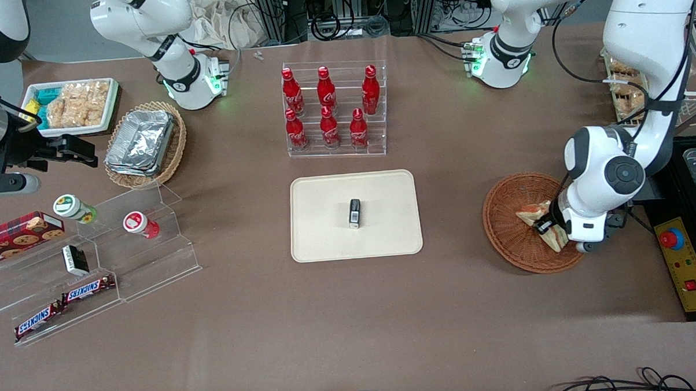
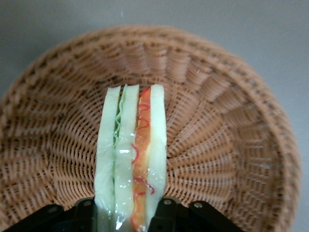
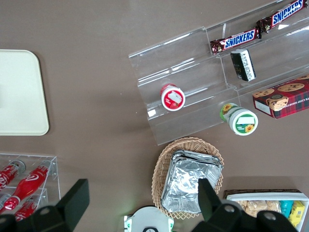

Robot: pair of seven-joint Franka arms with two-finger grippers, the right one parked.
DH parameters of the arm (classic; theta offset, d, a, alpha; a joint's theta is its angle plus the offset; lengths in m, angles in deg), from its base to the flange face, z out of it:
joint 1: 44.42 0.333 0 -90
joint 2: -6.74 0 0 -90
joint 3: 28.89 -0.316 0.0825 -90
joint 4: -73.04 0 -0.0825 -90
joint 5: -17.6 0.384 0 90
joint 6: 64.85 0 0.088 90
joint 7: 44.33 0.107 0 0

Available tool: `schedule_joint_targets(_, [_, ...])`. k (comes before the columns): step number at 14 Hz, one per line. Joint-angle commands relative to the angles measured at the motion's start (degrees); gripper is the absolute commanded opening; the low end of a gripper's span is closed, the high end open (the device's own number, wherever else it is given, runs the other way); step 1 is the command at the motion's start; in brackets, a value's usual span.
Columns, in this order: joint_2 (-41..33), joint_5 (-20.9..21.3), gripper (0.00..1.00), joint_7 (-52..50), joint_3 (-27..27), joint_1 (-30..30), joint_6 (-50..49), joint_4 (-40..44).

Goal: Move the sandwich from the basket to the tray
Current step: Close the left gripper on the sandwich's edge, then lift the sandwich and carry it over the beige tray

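Wicker basket [image 2: 231, 145] – pincer [image 2: 128, 215] low inside, clamped on the sandwich [image 2: 131, 159] – edge upward.

High front overview; wrist view close over basket [image 2: 231, 145] (shared).

From my station, the gripper [image 1: 549, 226] over the basket [image 1: 511, 213] is mostly hidden by the arm's wrist in the front view, which also covers part of the sandwich [image 1: 533, 213] and the basket's rim nearest the working arm. In the left wrist view the sandwich [image 2: 130, 159] is cut off at the picture's edge between the finger mounts, so I cannot confirm contact there. The small dark item [image 1: 354, 212] on the tray [image 1: 326, 242] is too small to identify.
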Motion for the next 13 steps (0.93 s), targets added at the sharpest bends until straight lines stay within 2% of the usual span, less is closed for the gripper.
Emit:
schedule_joint_targets(1, [-4.65,0.93,0.00,-1.55,2.76,-0.89,-16.92,9.09])
schedule_joint_targets(4, [-3.95,0.32,0.00,-1.54,8.47,-0.98,-38.20,27.36])
schedule_joint_targets(6, [-2.81,-3.70,0.00,-2.06,11.47,-1.06,-46.23,38.00])
schedule_joint_targets(9, [-2.19,-5.04,0.00,-0.94,15.87,-4.30,-46.45,40.87])
schedule_joint_targets(11, [1.31,-4.26,0.00,-0.22,16.93,-9.82,-44.43,40.34])
schedule_joint_targets(13, [3.86,-3.90,0.00,-0.05,16.85,-14.41,-35.77,35.88])
